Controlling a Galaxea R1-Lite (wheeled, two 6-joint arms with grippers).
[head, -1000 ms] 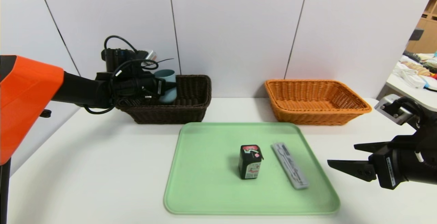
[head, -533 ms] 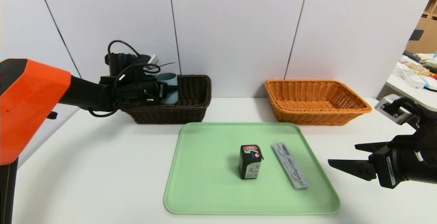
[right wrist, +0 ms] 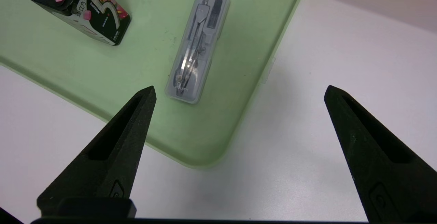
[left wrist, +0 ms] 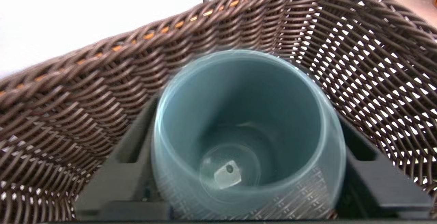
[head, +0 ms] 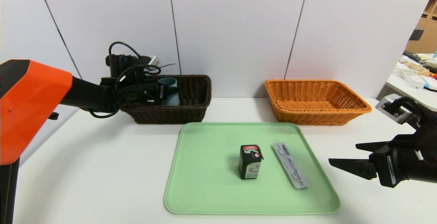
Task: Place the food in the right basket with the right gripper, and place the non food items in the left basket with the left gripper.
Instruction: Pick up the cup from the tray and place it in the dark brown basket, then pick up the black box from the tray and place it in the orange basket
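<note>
Item one: left gripper point(head: 174, 91), jaws parted around the light blue cup point(left wrist: 245, 108), one on each side. I read it as letting go, though any remaining light contact is hidden from me.

Cup: inside the dark basket point(head: 199, 107), mouth up. Judged light, stiff-walled, smooth enough to slip; best held across the outer wall, and best left by backing straight out so the rim is not dragged.

Left arm: reaching rightward over the left side of that basket, wrist low.

Item two: right gripper point(head: 342, 153), fingers point(right wrist: 112, 142) wide apart, idle beside the green tray point(head: 252, 212).

Awaiting, on the tray: black carton point(head: 250, 162), upright, probably heavier and squeezable, to be taken gently across its sides; grey case point(head: 290, 166), lying flat, likely rigid and slick, to be pinched across its narrow width.
</note>
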